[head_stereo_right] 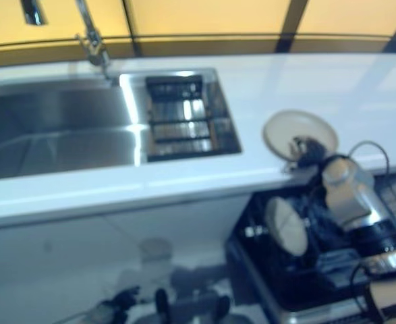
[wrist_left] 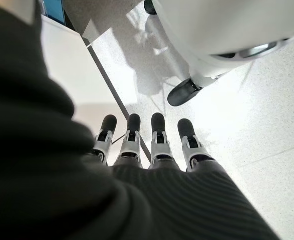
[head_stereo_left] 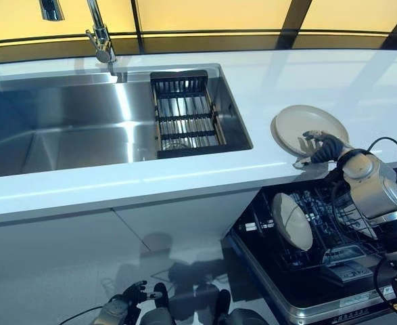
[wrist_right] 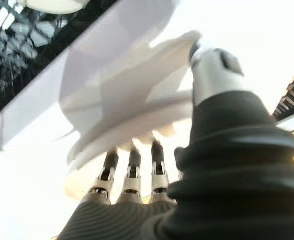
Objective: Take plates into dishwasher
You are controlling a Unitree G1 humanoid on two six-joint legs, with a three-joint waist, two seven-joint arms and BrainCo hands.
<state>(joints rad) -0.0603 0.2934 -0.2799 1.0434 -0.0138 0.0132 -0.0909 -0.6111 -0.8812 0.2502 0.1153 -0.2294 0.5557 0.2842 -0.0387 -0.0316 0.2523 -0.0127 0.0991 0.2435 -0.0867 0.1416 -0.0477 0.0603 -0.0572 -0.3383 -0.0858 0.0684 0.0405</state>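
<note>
Right hand closing on plate rim at bench edge, 3 o'clock of sink. No grip yet, plate could slip onto dishwasher rack. Left hand relaxed, empty.

you're looking at a right robot hand wearing a dark ribbed cover over its back and wrist, with silver fingers ending in dark tips. its forearm is showing as a rounded silver-grey shell. the left robot hand is wearing the same ribbed cover and dark-tipped silver fingers.
</note>
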